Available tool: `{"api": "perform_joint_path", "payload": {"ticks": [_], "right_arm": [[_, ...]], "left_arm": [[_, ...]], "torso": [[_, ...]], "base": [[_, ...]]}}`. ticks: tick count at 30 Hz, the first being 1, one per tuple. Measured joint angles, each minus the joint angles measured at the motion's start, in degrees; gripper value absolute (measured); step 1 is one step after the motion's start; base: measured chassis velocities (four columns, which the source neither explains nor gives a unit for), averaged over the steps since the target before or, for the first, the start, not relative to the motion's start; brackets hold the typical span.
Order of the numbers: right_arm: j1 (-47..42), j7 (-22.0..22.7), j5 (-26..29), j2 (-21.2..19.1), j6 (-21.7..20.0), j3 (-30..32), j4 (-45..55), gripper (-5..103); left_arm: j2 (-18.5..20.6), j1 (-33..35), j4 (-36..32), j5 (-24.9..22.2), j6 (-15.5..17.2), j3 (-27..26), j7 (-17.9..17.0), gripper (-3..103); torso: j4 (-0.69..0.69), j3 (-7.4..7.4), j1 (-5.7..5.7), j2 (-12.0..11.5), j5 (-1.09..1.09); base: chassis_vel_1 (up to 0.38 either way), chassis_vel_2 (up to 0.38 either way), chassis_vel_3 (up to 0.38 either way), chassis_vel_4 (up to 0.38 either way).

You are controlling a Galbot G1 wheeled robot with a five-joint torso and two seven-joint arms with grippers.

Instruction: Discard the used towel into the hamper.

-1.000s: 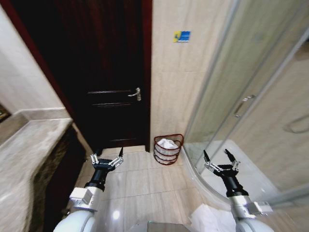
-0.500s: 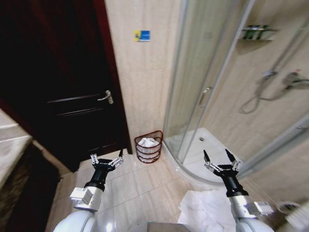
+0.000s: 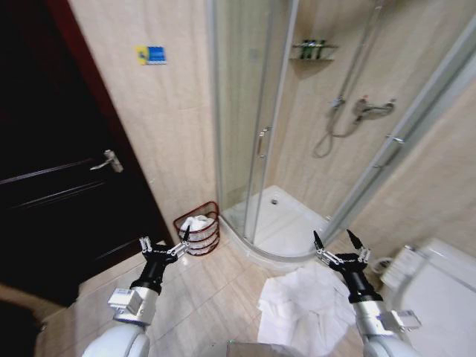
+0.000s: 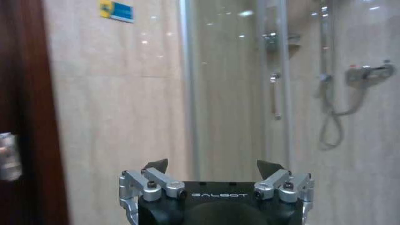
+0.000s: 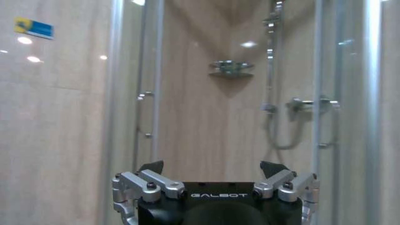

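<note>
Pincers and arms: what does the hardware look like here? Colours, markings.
Both match. Left pincer and right pincer: black body, silver metal linkages with dark screws, dark pointed fingertips. White "GALBOT" lettering on the black body in both wrist views. Behind each, a black cylindrical wrist, then a silver-grey bracket block, then white rounded arm shells. No loose cables visible.

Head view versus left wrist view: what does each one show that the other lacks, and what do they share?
Head view alone: the hamper by the wall with white cloth in it, a white towel crumpled on the floor, and the right tool, open and empty. Left wrist view alone: a close look at the left tool, open with nothing between its fingers. Both share the blue and yellow wall sign, the dark door and the shower handle.
</note>
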Motion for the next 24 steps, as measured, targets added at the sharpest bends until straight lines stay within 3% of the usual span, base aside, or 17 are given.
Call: {"api": "perform_joint_path", "payload": {"ticks": [24], "right_arm": [[0.0,0.0,0.0,0.0,0.0,0.0,0.0,100]], "left_arm": [[0.0,0.0,0.0,0.0,0.0,0.0,0.0,93]], "torso": [[0.01,-0.52,-0.45,-1.0,-0.02]], "base": [[-0.13,-0.12,-0.124,-0.13]]}}
